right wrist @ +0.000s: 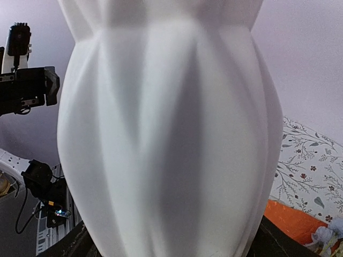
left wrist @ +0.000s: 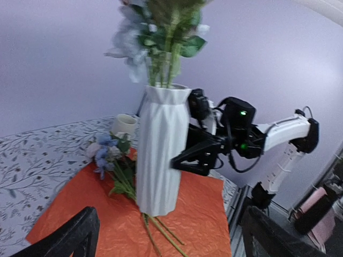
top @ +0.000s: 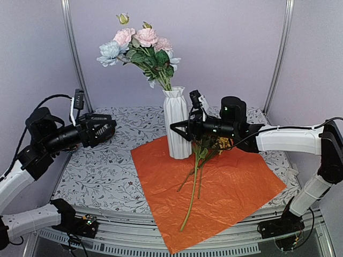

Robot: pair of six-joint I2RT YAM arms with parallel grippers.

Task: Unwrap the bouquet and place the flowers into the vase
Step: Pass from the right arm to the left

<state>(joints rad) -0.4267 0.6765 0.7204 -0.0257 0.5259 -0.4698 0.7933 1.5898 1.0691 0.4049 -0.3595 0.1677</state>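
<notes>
The white ribbed vase [top: 177,126] is held upright above the spread-out orange paper [top: 230,182] of the unwrapped bouquet. Pink and pale blue flowers [top: 140,45] with green leaves stand in its neck. More flowers [top: 197,166] lie on the paper right of the vase, their long stems toward the front; the left wrist view shows their blue blooms [left wrist: 104,155]. My right gripper [top: 181,128] reaches in from the right, jaws wide and shut on the vase body [right wrist: 171,134]. My left gripper [top: 111,128] hangs open left of the vase, empty, its fingers [left wrist: 75,235] well apart.
A cream mug [left wrist: 124,126] stands behind the vase. The floral tablecloth [top: 102,171] shows left of the paper, and the paper's front corner hangs over the table's near edge [top: 177,243]. Grey walls and poles close off the back.
</notes>
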